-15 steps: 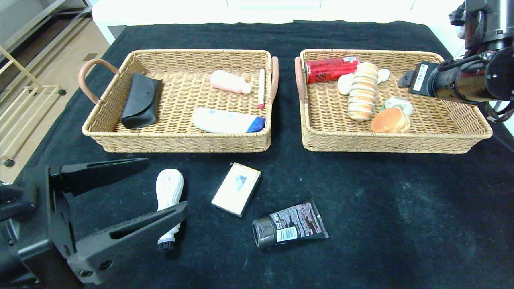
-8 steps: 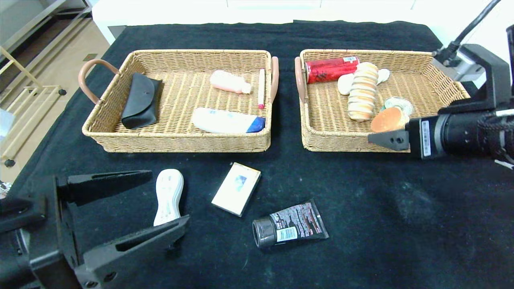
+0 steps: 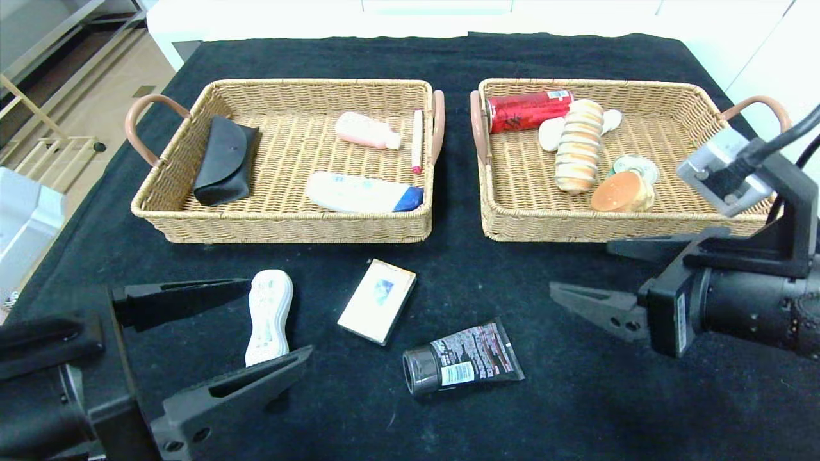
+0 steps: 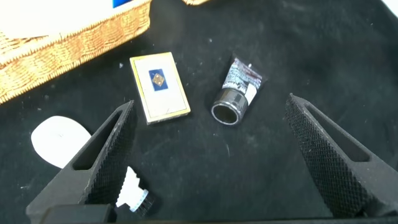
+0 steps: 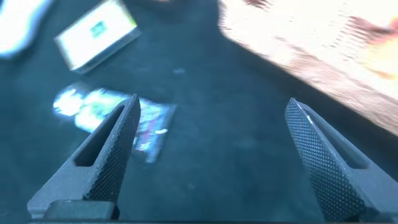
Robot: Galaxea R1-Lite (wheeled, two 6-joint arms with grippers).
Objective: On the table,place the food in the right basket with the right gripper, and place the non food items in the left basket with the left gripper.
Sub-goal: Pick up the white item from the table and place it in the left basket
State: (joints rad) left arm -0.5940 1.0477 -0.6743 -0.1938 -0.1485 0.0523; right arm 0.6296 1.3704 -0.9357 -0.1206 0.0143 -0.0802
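Observation:
Three non-food items lie on the black cloth in front of the baskets: a white brush [image 3: 269, 314] with dark bristles, a flat card box [image 3: 377, 301] and a black tube [image 3: 461, 363]. My left gripper [image 3: 280, 319] hovers open over the brush, which lies under one finger. In the left wrist view the brush [image 4: 57, 140], box [image 4: 159, 87] and tube [image 4: 237, 93] lie below the open left gripper [image 4: 210, 103]. My right gripper [image 3: 580, 267] is open and empty, low in front of the right basket [image 3: 640, 225]. Food fills that basket: a red can [image 3: 526, 110], stacked biscuits [image 3: 580, 146], a bun [image 3: 620, 191].
The left basket [image 3: 282, 227] holds a black case [image 3: 223, 160], a pink bottle [image 3: 366, 130], a thin pink stick [image 3: 417, 141] and a white-and-blue tube [image 3: 362, 192]. Both baskets have pinkish-brown handles at their ends. The table's left edge drops to the floor.
My right arm has swung from above the right basket's far right side down to the cloth in front of it. The left gripper came down slightly. The items have not moved.

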